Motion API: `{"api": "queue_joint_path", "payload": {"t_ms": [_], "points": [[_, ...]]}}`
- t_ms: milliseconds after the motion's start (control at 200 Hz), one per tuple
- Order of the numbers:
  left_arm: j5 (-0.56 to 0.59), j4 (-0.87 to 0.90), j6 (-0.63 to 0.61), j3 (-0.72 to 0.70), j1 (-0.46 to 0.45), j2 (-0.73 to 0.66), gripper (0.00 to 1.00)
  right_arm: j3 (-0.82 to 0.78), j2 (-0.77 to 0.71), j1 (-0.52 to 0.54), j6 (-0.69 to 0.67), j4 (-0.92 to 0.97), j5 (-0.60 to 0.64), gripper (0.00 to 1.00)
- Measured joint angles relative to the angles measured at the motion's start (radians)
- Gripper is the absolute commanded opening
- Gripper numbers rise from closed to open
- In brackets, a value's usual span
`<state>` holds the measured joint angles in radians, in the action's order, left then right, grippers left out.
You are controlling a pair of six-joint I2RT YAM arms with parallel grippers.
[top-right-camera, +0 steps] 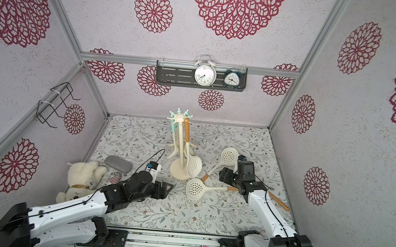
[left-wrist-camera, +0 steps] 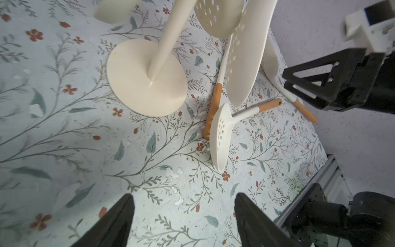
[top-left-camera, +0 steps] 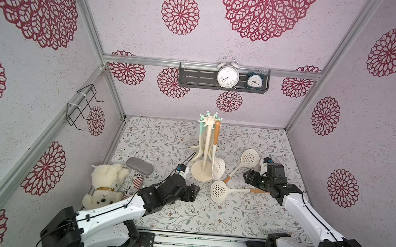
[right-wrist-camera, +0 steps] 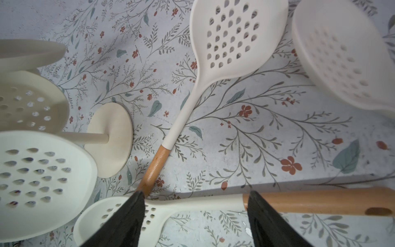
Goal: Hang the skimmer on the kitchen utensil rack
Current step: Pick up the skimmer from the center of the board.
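- The left pincer hangs low, near-left of the kitchen utensil rack, jaws wide apart and empty, probably placed to steady it
- The rack stands mid-table; a hanging skimmer dangles from a right-side hook
- The skimmer lies flat near-right of the base, handle pointing right
- The right pincer hovers over that handle, jaws apart, gripping nothing, seemingly positioned to take it
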<state>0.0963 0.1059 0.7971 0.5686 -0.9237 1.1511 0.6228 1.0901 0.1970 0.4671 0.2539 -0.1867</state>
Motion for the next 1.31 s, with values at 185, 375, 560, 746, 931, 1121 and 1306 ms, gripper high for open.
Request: {"api": "queue_joint_path", "payload": {"t_ms": [185,375,560,746,931,1121,1306], "points": [[0.003,-0.154,0.051,0.068,-0.052,0.257,0.75,-0.027,-0.048,0.0,0.006,-0.017,-0.063,0.71],[0.024,-0.253,0.087,0.137,-0.069,0.394,0.7,-0.028,-0.101,0.0,0.005,-0.019,-0.095,0.7],[0.051,-0.273,0.102,0.182,-0.07,0.48,0.5,-0.028,-0.111,0.0,0.005,-0.018,-0.11,0.69],[0.044,-0.286,0.114,0.191,-0.071,0.528,0.31,-0.028,-0.113,0.0,0.005,-0.016,-0.114,0.69],[0.015,-0.326,0.123,0.184,-0.072,0.532,0.12,-0.028,-0.14,0.0,0.004,-0.013,-0.105,0.69],[-0.008,-0.343,0.124,0.155,-0.075,0.53,0.0,-0.028,-0.187,0.0,0.005,-0.008,-0.075,0.68],[0.005,-0.324,0.132,0.071,-0.079,0.427,0.0,-0.04,-0.266,-0.001,0.025,0.0,-0.018,0.92]]}}
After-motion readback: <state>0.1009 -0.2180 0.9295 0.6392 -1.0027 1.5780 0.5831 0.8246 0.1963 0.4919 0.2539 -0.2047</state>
